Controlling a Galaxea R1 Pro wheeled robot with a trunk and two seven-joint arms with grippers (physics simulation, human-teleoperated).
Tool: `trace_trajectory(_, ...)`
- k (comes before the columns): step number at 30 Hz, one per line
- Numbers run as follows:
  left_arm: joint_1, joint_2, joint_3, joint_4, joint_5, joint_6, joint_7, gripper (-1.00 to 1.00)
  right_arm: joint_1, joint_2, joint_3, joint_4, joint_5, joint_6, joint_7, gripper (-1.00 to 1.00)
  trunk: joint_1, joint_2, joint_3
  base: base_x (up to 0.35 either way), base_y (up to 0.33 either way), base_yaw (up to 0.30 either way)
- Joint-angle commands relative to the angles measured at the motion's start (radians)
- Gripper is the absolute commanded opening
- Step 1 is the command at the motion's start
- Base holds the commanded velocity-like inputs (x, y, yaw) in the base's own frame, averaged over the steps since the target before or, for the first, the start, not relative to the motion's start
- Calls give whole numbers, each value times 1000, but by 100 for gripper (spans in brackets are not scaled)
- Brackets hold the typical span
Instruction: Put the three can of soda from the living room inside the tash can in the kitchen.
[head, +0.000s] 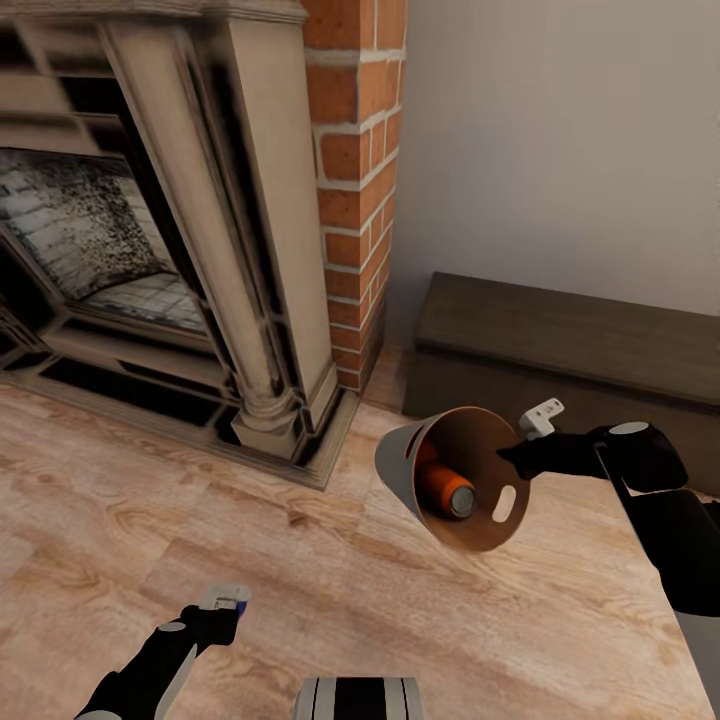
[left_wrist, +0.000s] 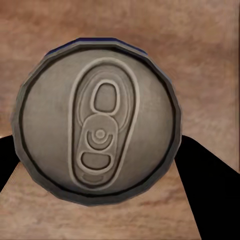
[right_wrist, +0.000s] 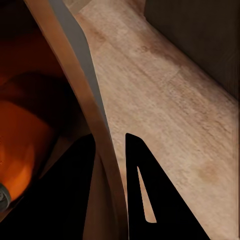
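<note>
Two orange cans lie inside the trash can (head: 400, 468), which your right gripper (head: 522, 455) holds pinched by the rim, tilted with its mouth facing you. Your left gripper (head: 222, 607) clasps the blue can (left_wrist: 97, 121), low above the floor (head: 300, 570), left of that mouth.

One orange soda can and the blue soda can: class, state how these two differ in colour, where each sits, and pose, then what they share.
Colour: the orange soda can has an orange body; the blue soda can shows a blue edge.
Place: the orange can lies inside the tilted grey metal bin, gripped at its rim by the right gripper; the blue can sits between the left gripper's fingers.
Pose: the orange can lies on its side; the blue can faces the wrist camera top-on.
Shared: silver tops.
</note>
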Motion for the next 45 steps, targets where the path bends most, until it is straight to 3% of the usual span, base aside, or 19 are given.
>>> trace_trajectory(1,0,0,0,0,-1,0,0,-100,0,0,1,0,-20,7,3,-100,0,0,4,0,0,0)
trace_trajectory(13,0,1,-2,-1,-1,5,-5,-100,1,4,1,0,-21,7,3,-100,-6,3,50,0,0,0)
trace_trajectory(20,-1,3,3,2,-2,65,-101,-100,1,7,0,1,-23,7,3,-100,-9,5,78,0,0,0)
trace_trajectory(23,-2,4,3,1,-2,71,-115,-100,1,7,-1,1,-24,7,4,-100,-10,5,89,0,0,0)
trace_trajectory(29,-14,9,2,-19,0,117,-181,-100,39,11,-2,3,-26,7,3,-100,-13,7,112,0,0,0)
trace_trajectory(37,-22,16,19,-202,2,197,-232,-100,78,13,0,3,-24,7,1,-100,-17,9,143,0,0,0)
trace_trajectory(43,-19,34,81,-324,2,248,-316,-100,94,16,-2,4,-24,7,-4,-100,-19,10,166,0,0,0)
trace_trajectory(44,-14,47,105,-420,1,310,-380,-100,98,17,-2,4,-25,7,-5,-100,-20,10,170,0,0,0)
trace_trajectory(45,-12,50,112,-461,2,342,-402,-100,98,17,-1,5,-25,7,-6,-100,-20,11,174,0,0,0)
